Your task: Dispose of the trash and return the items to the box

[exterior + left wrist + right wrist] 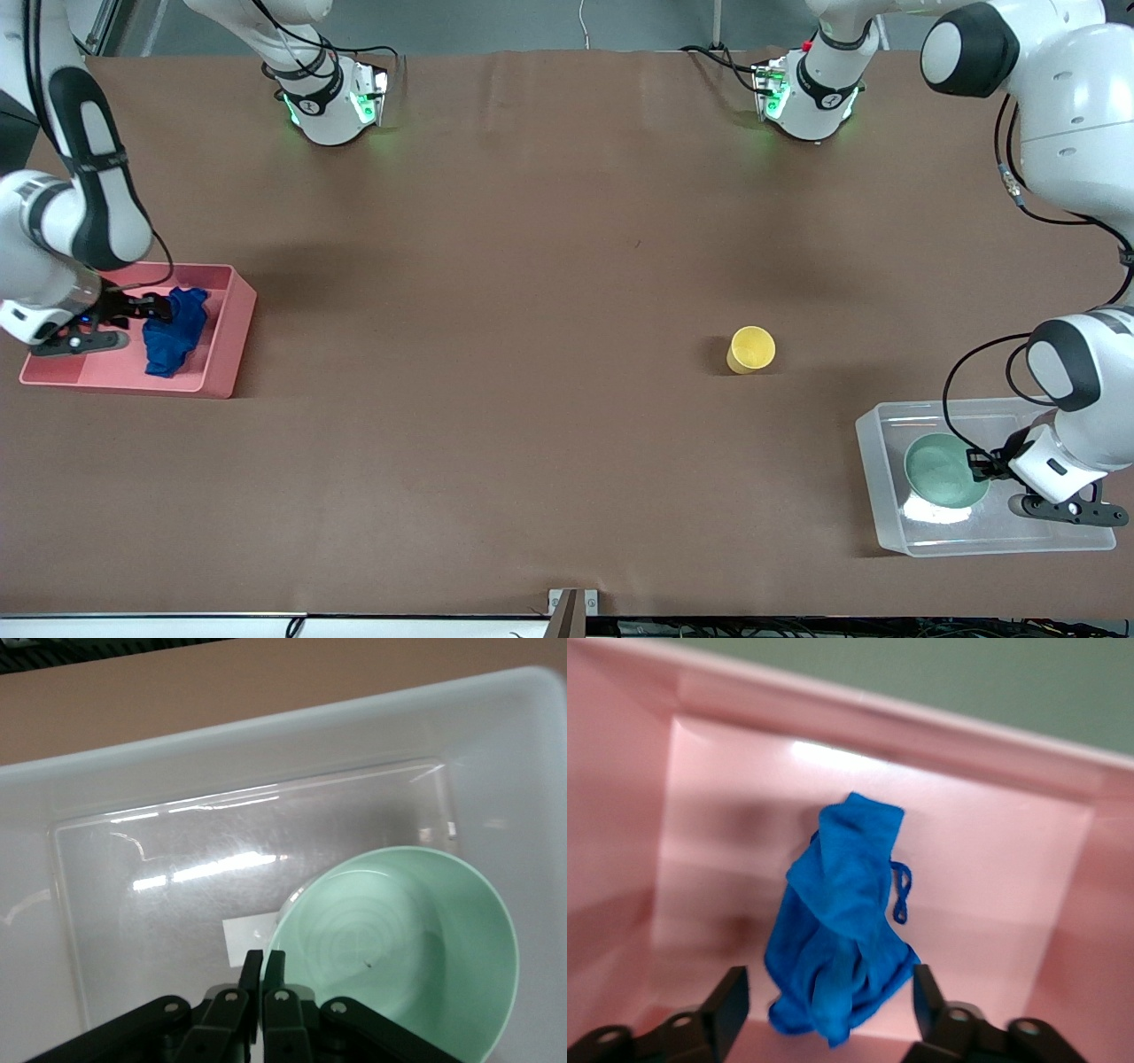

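Observation:
The blue cloth wad lies in the pink bin at the right arm's end of the table. My right gripper hovers just over it, open, with the cloth between its spread fingers. The mint-green bowl is held up over the clear tub at the left arm's end. My left gripper is shut on the bowl's rim. The yellow cup stands on the table, farther from the front camera than the tub.
The tub's bottom carries a small white sticker beside the bowl. The pink bin's walls surround the cloth. Brown table covering stretches between the bin and the cup.

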Controlling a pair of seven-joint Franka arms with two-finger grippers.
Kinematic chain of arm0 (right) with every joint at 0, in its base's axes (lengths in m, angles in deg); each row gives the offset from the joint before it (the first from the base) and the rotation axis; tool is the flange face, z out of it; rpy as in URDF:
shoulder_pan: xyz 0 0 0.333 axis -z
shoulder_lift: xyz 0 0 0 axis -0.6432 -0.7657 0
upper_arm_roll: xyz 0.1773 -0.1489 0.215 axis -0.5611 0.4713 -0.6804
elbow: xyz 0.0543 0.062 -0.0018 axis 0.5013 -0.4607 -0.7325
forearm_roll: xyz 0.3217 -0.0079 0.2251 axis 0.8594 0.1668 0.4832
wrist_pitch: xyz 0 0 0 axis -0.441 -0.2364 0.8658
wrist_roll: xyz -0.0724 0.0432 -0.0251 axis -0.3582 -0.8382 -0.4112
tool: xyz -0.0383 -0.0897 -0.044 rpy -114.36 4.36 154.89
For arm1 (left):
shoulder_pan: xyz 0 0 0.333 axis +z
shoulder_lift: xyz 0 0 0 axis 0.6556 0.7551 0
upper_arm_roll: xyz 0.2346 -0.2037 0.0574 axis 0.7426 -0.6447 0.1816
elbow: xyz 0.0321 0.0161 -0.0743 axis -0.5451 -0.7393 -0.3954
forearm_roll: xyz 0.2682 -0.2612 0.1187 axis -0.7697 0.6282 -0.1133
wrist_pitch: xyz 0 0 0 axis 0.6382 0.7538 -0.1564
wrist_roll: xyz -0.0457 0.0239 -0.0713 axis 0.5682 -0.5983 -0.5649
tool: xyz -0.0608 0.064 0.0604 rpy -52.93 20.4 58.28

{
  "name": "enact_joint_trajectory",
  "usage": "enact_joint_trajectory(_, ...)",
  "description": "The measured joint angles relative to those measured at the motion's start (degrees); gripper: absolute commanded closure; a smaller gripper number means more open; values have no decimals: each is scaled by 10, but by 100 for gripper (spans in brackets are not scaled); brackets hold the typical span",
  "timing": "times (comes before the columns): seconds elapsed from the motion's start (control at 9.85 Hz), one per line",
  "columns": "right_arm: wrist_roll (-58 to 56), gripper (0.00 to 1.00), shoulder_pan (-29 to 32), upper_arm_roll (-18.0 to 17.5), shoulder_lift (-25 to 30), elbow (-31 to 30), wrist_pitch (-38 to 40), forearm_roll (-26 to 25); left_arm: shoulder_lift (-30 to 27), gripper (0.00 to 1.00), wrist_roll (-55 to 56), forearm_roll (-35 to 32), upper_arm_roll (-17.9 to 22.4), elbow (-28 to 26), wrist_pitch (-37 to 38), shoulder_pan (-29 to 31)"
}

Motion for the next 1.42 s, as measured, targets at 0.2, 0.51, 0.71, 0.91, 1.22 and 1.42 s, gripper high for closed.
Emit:
enact_joint_trajectory(0.2,97,0,-1,-33,75,59,138,3,19,96,0,0,5,2,-20,3)
enact_joint_trajectory(0.51,259,0,0,-118,117,211,338,3,38,28,0,0,5,2,-31,3)
enact_joint_trajectory(0.71,278,0,0,-131,118,305,434,3,34,9,0,0,5,10,-33,3)
enact_joint_trajectory(0.91,278,0,-4,-126,134,356,493,3,-4,7,0,0,4,14,-15,1)
enact_joint_trajectory(1.22,269,0,-5,-125,148,361,506,3,-119,7,22,0,-15,-11,115,-18)
enact_joint_trajectory(1.42,268,0,-6,-125,147,361,505,3,-209,7,77,0,-32,-114,132,-50)
